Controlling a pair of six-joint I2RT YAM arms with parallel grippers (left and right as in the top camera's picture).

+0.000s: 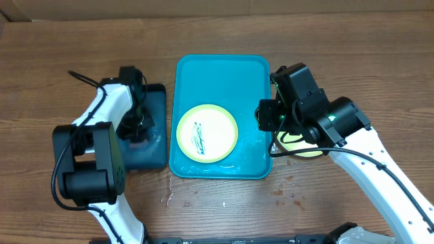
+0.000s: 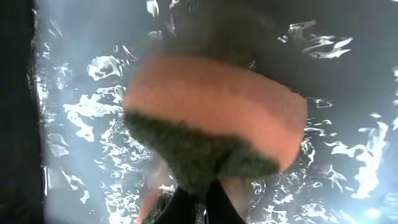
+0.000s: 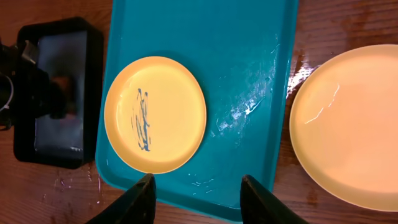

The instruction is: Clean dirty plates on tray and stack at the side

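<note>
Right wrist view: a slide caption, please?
Open right gripper over the turquoise tray holding a scribble-marked plate; clean plate on the table alongside.

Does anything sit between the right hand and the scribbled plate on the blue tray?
Nothing visible does. The open right hand hovers at the tray rim; only bare, wet floor lies before the plate.

overhead: fixed, straight down from high up, whole table (image 1: 54, 41) in view. left wrist: very close, facing down onto sponge (image 2: 217, 118) in wet black tray (image 1: 154, 108). right wrist: higher, looks down over turquoise tray (image 3: 236, 62) and marked plate (image 3: 155, 112); overhead shares both.
</note>
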